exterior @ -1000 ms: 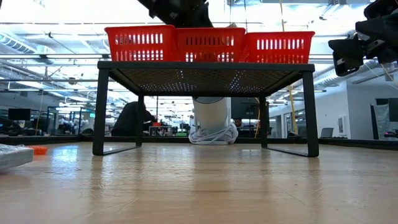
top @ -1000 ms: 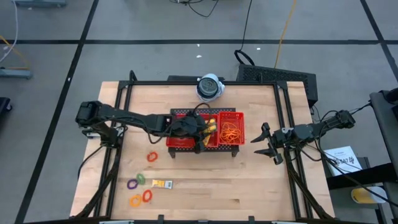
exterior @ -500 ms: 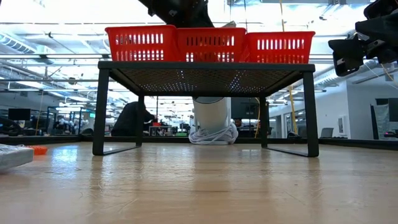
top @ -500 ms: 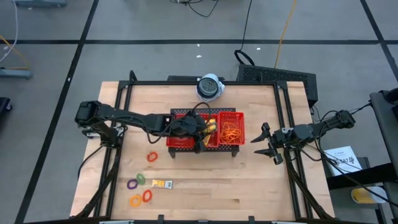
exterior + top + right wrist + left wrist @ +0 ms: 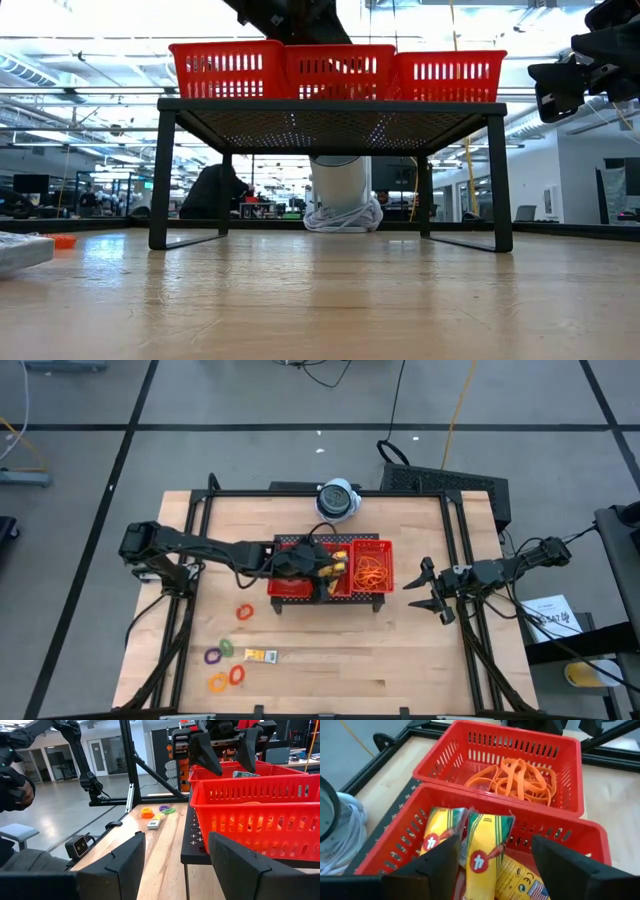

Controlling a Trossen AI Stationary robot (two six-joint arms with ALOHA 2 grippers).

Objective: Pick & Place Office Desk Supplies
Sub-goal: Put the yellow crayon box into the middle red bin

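Observation:
A red three-compartment tray (image 5: 300,591) stands on a black stand at mid-table. My left gripper (image 5: 324,566) hovers open over its middle compartment. In the left wrist view its fingers (image 5: 445,862) stand on either side of a yellow packet (image 5: 487,852). That packet lies on other yellow packets (image 5: 437,832) in the compartment. Orange rubber bands (image 5: 517,777) lie in the right compartment. On the table near the left front lie coloured rings (image 5: 225,665), a red ring (image 5: 244,612) and one yellow packet (image 5: 261,655). My right gripper (image 5: 421,588) waits open at the right.
A round white-grey device (image 5: 338,500) sits at the table's far edge behind the tray. The black stand (image 5: 330,112) raises the tray well above the wood. Bare wood lies in front of the stand and toward the right front.
My left gripper has opened over the middle compartment without moving away. A pale packet tip that showed above the tray's rim in the low view half a second ago has dropped out of sight into the compartment.

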